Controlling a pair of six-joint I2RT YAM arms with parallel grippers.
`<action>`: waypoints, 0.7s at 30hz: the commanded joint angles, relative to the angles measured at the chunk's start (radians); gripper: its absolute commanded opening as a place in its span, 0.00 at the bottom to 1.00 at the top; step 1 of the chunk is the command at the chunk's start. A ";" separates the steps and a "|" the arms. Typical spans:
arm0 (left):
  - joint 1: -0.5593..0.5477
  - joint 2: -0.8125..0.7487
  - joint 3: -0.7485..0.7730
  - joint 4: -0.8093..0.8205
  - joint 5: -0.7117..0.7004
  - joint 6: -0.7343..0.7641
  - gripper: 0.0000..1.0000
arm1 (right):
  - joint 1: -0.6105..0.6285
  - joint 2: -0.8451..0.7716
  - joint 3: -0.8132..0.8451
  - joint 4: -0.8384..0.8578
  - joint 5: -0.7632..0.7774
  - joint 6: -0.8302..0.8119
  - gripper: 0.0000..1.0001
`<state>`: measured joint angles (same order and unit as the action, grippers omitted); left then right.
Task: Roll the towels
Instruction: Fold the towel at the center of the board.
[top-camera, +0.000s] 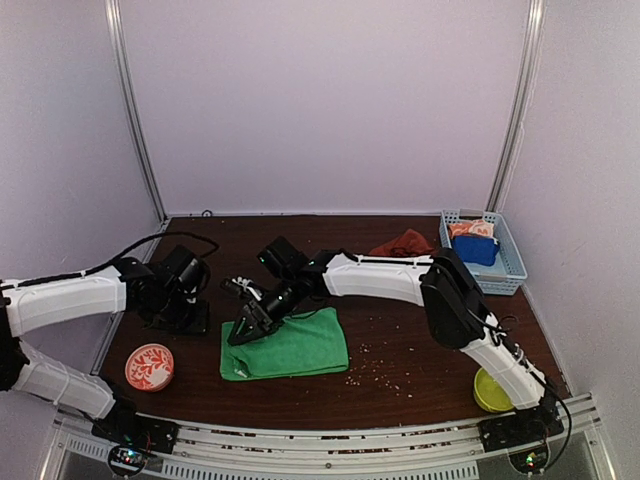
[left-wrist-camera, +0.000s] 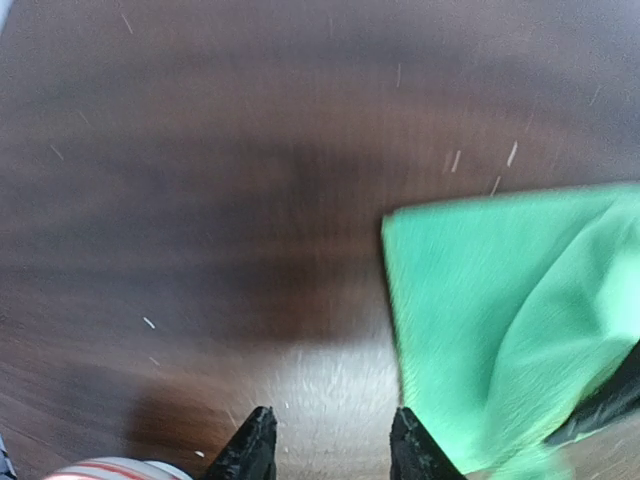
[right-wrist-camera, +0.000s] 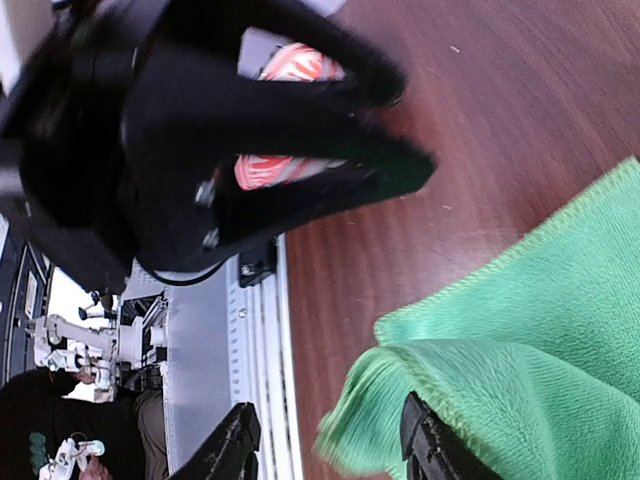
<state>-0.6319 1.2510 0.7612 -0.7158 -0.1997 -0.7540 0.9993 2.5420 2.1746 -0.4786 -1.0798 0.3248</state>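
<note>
The green towel (top-camera: 290, 345) lies mostly flat on the dark table, left of centre, with its left edge lifted into a loose fold (right-wrist-camera: 480, 390). My right gripper (top-camera: 243, 328) hovers over that left edge, open. The folded corner hangs blurred between its fingers, against the right fingertip (right-wrist-camera: 425, 445). My left gripper (top-camera: 183, 312) stands just left of the towel, open over bare wood (left-wrist-camera: 335, 450), its right fingertip beside the towel's edge (left-wrist-camera: 480, 320). The rust-red towel (top-camera: 403, 243) lies crumpled at the back right.
A blue basket (top-camera: 510, 262) holding blue and orange things stands at the back right. A red-and-white bowl (top-camera: 149, 366) sits at the front left, and a yellow object (top-camera: 490, 392) by the right arm's base. Crumbs are scattered right of the green towel.
</note>
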 joint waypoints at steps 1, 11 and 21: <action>0.013 -0.040 0.082 -0.020 -0.112 -0.004 0.40 | -0.002 -0.122 0.013 -0.048 -0.049 -0.089 0.50; 0.009 -0.078 0.115 0.128 0.045 0.177 0.38 | -0.048 -0.254 -0.114 -0.254 0.086 -0.362 0.51; 0.009 -0.097 0.064 0.156 0.026 0.183 0.41 | 0.023 -0.127 0.052 -0.231 0.169 -0.305 0.53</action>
<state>-0.6247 1.1603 0.8471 -0.5976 -0.1795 -0.5735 0.9642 2.3524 2.1212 -0.6956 -0.9943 0.0216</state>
